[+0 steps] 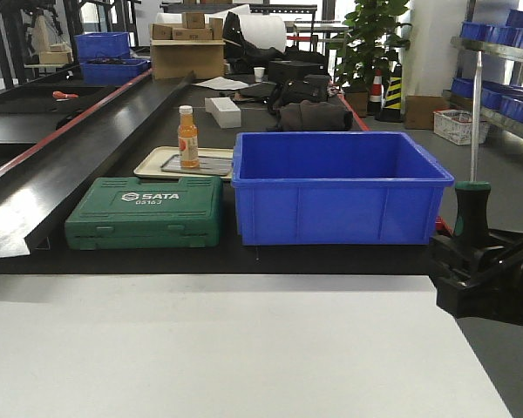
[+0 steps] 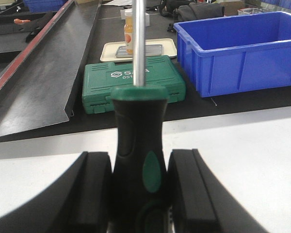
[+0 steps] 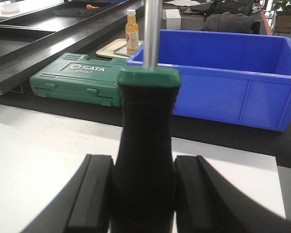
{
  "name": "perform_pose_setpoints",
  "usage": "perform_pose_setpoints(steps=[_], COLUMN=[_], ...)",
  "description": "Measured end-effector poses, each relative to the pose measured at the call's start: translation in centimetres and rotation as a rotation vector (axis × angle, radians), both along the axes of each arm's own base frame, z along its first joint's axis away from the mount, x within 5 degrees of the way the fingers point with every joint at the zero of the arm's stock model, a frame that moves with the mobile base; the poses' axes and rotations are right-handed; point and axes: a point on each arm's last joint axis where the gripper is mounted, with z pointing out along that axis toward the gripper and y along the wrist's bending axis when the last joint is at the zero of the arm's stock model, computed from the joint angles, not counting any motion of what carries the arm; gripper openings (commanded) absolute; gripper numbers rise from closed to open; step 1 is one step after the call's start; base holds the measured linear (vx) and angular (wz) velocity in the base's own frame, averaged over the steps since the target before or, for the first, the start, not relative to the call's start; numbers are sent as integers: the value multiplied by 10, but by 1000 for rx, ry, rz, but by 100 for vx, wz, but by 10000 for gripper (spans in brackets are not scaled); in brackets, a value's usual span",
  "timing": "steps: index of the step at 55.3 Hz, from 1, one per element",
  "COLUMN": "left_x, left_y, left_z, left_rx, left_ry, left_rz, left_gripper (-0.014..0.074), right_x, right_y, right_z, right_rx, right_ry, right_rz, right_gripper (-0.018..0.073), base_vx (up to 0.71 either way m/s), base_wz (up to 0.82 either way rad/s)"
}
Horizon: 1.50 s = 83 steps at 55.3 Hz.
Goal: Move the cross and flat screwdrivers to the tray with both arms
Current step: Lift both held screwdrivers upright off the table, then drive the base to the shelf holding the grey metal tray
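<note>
Holding the left screwdriver (image 2: 136,126) by its fat black handle, the left gripper (image 2: 139,191) has a pad pressed on each side of it. The right gripper (image 3: 143,194) does the same with the right screwdriver (image 3: 145,121), shut tight on the handle. I think they grab the handles because these are thick and easy to squeeze. The steel shafts are thin and smooth and could slip.

Both tools are up off the white table (image 1: 200,348). In the front view the right one stands straight up at the table's right edge, with its shaft pointing at the ceiling. Held like that, the sharp end stays away from the table and from the other things. I cannot tell which tool has the cross tip and which the flat one.

Past the white table sit a green case (image 1: 146,212) and a blue bin (image 1: 340,196). Behind them is a beige tray (image 1: 152,165) with a bottle (image 1: 187,137) on it. That is not the tray for this job. I cannot make out where the grey tray is, so I cannot tell how near it is.

It looks like the picking up is done and the carrying comes next. Each tool will need to tip over flat before it is let go. The long shafts could bump the bin or each other, so slow moves seem best.
</note>
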Motion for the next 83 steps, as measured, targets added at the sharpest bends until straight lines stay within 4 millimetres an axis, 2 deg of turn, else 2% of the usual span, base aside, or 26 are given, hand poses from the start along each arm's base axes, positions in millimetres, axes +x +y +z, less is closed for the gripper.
perform_pose_setpoints(steps=[49,83], left_x=[0,1], left_y=[0,0], left_z=[0,0], left_rx=[0,0], left_ry=[1,3], left_rz=[0,0], left_gripper=[3,3], right_x=[0,1], right_y=[0,0], right_z=[0,-1], right_rx=[-1,-2], right_ry=[1,6], right_rz=[0,0], right_gripper=[-8,-8], base_vx=[-1,-24], base_wz=[1,-23])
